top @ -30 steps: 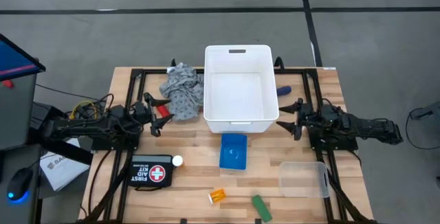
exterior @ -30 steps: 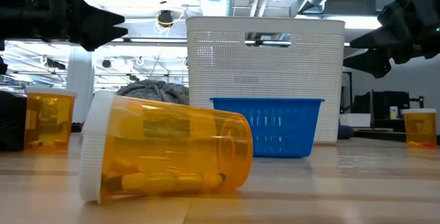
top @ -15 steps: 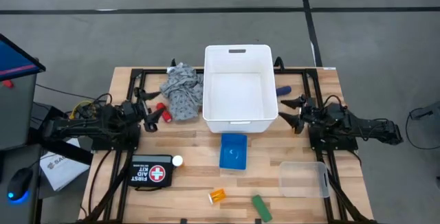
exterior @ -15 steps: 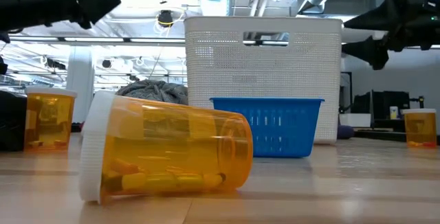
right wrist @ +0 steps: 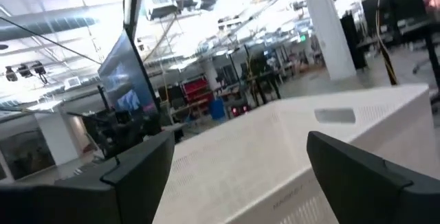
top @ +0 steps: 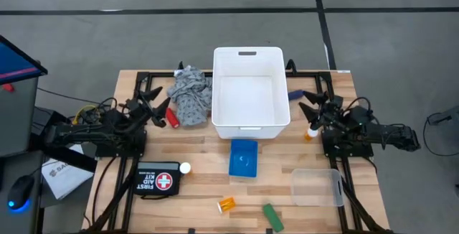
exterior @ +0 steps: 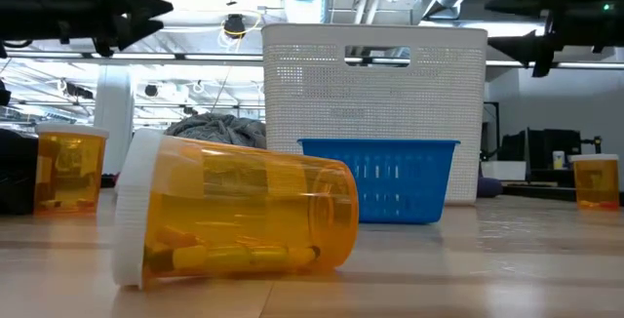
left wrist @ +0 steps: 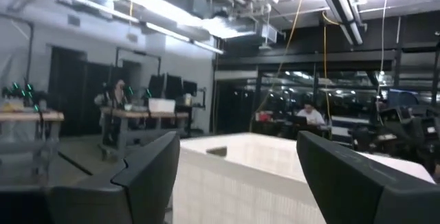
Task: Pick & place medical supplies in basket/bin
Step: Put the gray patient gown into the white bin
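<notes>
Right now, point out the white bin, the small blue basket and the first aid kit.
white bin [top: 251,128], high view, on its near rim.
small blue basket [top: 243,146], high view, on its far rim.
first aid kit [top: 149,181], high view, on its black top beside the cross.

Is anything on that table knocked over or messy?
Yes. One orange pill bottle lies tipped on its side near the front edge, while another stands upright. The grey cloth sits crumpled beside the white bin, which looks empty from above.

Both tools, left [top: 153,99] and right [top: 313,105], higher and more level than before.
</notes>
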Controlling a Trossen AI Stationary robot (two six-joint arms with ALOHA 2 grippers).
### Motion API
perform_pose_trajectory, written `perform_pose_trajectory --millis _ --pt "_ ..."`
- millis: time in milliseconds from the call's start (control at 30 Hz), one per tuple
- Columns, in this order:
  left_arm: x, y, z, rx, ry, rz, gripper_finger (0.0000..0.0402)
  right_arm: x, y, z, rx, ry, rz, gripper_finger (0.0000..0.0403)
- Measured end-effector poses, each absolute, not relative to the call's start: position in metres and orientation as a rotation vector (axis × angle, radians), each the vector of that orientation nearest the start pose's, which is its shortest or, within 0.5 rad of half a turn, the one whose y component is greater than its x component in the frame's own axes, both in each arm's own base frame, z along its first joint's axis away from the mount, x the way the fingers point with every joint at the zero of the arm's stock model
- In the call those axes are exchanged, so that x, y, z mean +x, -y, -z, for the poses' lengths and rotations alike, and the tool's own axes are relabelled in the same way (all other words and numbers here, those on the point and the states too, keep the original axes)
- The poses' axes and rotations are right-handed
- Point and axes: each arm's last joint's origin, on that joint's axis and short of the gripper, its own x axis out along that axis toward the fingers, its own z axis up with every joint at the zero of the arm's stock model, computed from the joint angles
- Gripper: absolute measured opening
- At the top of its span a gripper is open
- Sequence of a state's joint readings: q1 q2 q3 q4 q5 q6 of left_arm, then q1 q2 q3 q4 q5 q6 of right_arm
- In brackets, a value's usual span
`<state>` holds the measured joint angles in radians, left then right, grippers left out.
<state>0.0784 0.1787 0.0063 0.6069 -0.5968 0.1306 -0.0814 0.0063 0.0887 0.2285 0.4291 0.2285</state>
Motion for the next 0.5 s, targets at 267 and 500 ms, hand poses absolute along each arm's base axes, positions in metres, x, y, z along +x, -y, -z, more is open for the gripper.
perform_pose_trajectory --millis 267,500 --pt "0.094 -0.023 -0.209 0.032 0.391 -0.65 0.0285 0.081 0.012 -0.226 0.245 0.464 0.262 0.0328" --pt "0.103 -0.028 -0.24 0.248 0.0 -0.838 0.0286 0.083 0.005 -0.226 0.245 0.447 0.113 0.0328"
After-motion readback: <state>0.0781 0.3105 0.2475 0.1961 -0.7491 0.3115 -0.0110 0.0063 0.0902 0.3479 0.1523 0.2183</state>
